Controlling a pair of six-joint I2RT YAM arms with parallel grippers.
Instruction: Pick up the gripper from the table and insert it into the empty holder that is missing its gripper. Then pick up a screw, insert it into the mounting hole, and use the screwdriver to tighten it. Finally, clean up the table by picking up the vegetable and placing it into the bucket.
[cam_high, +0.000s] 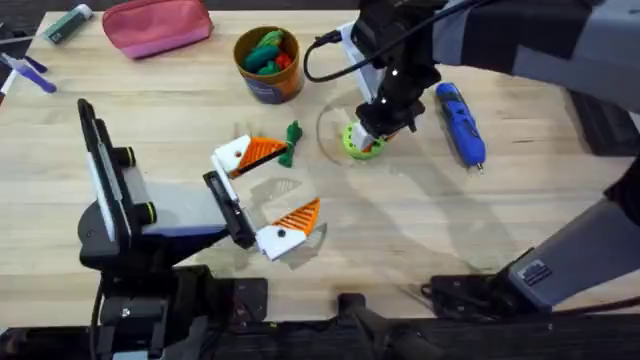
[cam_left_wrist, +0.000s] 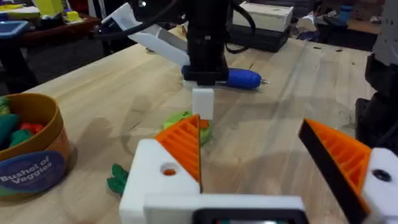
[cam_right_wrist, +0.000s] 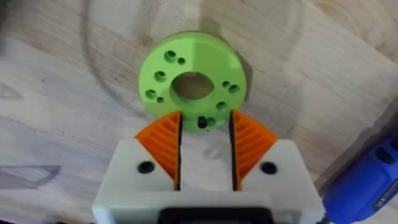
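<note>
Across the pale wood table (cam_high: 180, 150) from left to right, I see a pink pouch (cam_high: 157, 26) at the far edge, then my left gripper (cam_high: 272, 196) low over the near middle, its fingers spread wide with nothing between them. Just beyond it lies the vegetable (cam_high: 292, 142), apart from the bucket (cam_high: 267, 64), which holds toy produce. My right gripper (cam_right_wrist: 204, 144) hangs over the green disc (cam_right_wrist: 192, 73), jaws narrowly parted around a small black screw (cam_right_wrist: 201, 122). Farther right lies the screwdriver (cam_high: 460, 122).
</note>
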